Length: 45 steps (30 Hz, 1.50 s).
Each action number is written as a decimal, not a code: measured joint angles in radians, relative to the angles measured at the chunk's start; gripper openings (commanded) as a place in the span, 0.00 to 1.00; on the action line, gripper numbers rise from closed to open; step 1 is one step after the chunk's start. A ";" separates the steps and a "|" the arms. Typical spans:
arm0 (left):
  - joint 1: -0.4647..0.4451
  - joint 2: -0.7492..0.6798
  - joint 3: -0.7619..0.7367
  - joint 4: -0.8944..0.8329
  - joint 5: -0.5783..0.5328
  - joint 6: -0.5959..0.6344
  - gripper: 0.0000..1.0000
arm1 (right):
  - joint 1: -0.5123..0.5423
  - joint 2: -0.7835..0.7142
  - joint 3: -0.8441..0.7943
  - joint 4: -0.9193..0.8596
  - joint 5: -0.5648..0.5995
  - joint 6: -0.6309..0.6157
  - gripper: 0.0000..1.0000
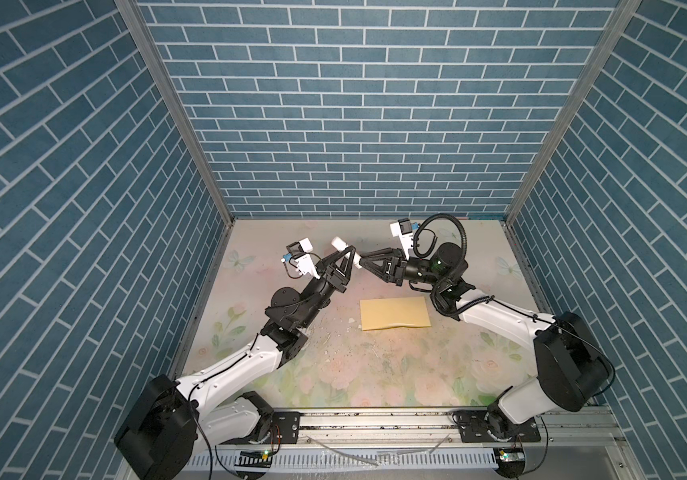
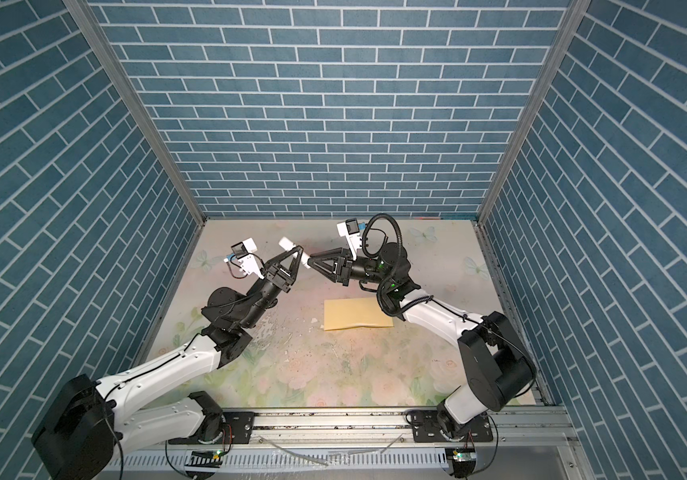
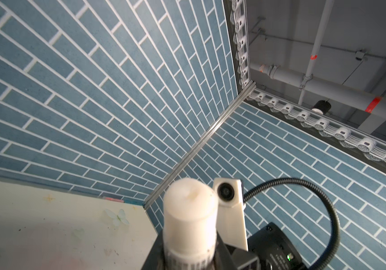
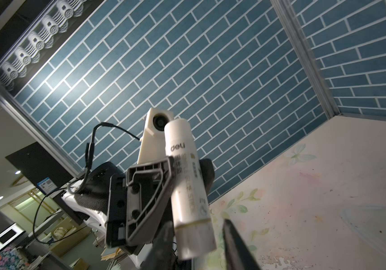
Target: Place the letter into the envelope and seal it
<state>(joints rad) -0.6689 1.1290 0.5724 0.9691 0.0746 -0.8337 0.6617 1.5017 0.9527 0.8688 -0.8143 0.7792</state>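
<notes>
Logging the letter as unseen, presumably inside the envelope (image 1: 395, 313) lying flat right of centre; judging sealing as not yet finished, with the left gripper (image 1: 348, 250) clenching a glue stick (image 4: 182, 163) aloft at far centre and the right gripper (image 1: 360, 260) parted around its end.

Both arms raised; left pincer (image 1: 348, 252) clamped, right pincer (image 1: 361, 261) meeting it (jaws parted).

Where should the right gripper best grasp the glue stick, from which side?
Probably the free end past the seam of the glue stick, from the right: the left gripper clamps its middle, and that end points at the right gripper.
</notes>
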 measured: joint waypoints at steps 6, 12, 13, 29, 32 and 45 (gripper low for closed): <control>-0.006 -0.002 -0.002 -0.063 0.000 -0.003 0.00 | 0.105 -0.245 -0.066 -0.221 0.299 -0.464 0.77; -0.006 -0.002 -0.002 -0.086 -0.002 -0.016 0.00 | 0.237 -0.322 -0.174 -0.208 0.544 -0.869 0.76; -0.006 -0.002 -0.002 -0.087 -0.002 -0.019 0.00 | 0.254 -0.317 -0.202 -0.189 0.581 -0.926 0.74; -0.006 -0.002 -0.002 -0.089 -0.002 -0.034 0.00 | 0.380 -0.148 -0.251 0.045 0.920 -1.295 0.41; -0.006 -0.002 -0.002 -0.092 -0.003 -0.035 0.00 | 0.385 -0.128 -0.250 0.068 0.953 -1.313 0.36; -0.005 -0.003 -0.002 -0.077 -0.011 -0.043 0.00 | 0.393 -0.110 -0.243 0.102 1.027 -1.314 0.00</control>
<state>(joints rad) -0.6743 1.1259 0.5705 0.8925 0.0631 -0.8768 1.0550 1.3914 0.7094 0.9710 0.2127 -0.5350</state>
